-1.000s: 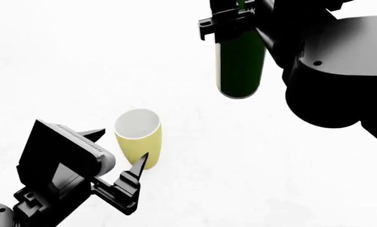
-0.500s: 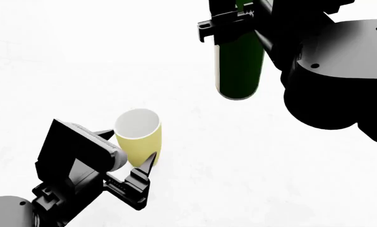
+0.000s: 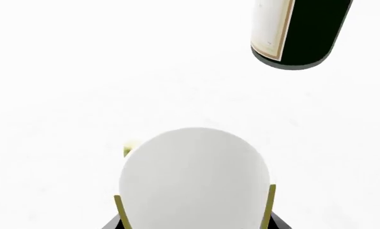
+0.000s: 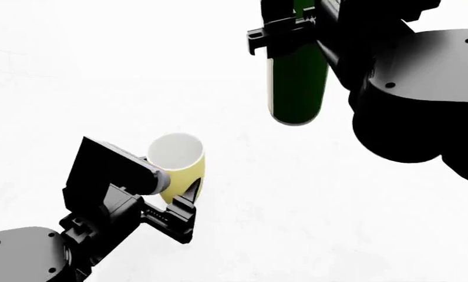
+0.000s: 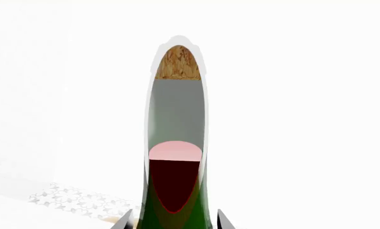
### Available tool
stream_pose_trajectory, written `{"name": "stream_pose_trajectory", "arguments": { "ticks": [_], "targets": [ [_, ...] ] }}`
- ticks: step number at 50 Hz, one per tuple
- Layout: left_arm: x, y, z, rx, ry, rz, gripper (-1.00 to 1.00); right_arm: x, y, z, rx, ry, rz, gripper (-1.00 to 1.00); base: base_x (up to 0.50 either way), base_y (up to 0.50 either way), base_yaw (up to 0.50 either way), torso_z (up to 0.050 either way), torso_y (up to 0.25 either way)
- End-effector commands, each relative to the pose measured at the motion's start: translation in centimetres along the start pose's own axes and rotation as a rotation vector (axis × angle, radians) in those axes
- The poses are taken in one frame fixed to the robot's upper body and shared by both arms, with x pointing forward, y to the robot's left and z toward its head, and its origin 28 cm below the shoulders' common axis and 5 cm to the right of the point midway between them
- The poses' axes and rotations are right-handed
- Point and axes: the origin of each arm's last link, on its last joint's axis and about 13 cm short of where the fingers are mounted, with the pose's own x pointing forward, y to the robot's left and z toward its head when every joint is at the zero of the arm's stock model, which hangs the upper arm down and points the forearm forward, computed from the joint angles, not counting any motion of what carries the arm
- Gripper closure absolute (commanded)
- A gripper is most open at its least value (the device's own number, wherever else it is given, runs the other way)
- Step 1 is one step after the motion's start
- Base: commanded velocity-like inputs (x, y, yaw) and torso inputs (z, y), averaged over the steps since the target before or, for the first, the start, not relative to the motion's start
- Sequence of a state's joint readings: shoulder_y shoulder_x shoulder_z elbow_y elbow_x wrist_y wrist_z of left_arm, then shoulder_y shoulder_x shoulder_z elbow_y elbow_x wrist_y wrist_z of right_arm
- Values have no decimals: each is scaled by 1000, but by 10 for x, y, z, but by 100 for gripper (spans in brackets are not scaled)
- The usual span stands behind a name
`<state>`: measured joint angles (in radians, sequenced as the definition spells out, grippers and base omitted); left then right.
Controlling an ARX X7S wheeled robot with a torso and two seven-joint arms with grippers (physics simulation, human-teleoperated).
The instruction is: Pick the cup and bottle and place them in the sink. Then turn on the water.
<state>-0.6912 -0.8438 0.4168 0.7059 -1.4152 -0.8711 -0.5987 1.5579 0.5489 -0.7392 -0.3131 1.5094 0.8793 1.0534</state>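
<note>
Since a second ago, left gripper (image 4: 173,187) has closed in on cup (image 4: 179,166), fingers now straddling its yellow wall, one each side; whether pads actually press it, cannot tell. Cup upright, at 8 o'clock in head view, white inside facing up. Right gripper (image 4: 285,32) at 1 o'clock, clamped on upper part of bottle (image 4: 298,82), which hangs clear of white surface (image 4: 312,200). Cork (image 5: 178,63) shows in right wrist view. Whitish label (image 3: 272,26) visible in left wrist view.

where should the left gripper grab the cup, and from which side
Grip the cup across its tapered yellow wall, below the rim, coming from the robot's own side. It stands upright, and the left gripper already has its fingers straddling the body.
</note>
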Motion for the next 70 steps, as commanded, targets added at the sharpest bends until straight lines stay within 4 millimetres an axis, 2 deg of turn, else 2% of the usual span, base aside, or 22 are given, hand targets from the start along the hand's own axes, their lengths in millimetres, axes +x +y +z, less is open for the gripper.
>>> {"name": "stream_pose_trajectory", "arguments": {
  "ticks": [1,14,22,25,28,30,36,39,48,60,70],
  "targets": [
    [6,-4,-5,-28,16,-21,100,0,-3,2,-13,-26,-21,100,0,0,0,0,0],
    [-5,2,7,-35,-27,33,100,0,-2,1,-83,-61,-45,100,0,0,0,0,1],
    [-29,12,40,0,-98,116,100,-6,-7,5,76,-68,-6,100,0,0,0,1,1],
    [-36,14,51,9,-124,140,100,-7,-8,6,23,-87,2,100,0,0,0,0,0],
    [-44,15,65,26,-153,166,100,-8,-7,6,40,-90,-32,100,0,0,0,0,0],
    [-51,16,74,42,-163,181,100,-8,-7,6,42,-84,7,100,0,0,0,0,5],
    [-62,19,90,58,-197,229,100,-10,-11,9,79,-69,-70,100,0,0,0,0,0],
    [-64,20,91,57,-201,237,100,-11,-13,12,111,-76,-73,100,0,0,-1,0,3],
    [-69,20,96,67,-206,263,100,-17,-12,18,18,-147,-103,100,0,0,0,1,0],
    [-77,21,103,88,-210,293,100,-23,-18,32,-6,-128,-134,100,0,0,0,0,2],
    [-78,22,103,84,-212,297,100,-23,-20,28,-8,-113,-149,100,-426,0,0,1,1]
  ]
}}
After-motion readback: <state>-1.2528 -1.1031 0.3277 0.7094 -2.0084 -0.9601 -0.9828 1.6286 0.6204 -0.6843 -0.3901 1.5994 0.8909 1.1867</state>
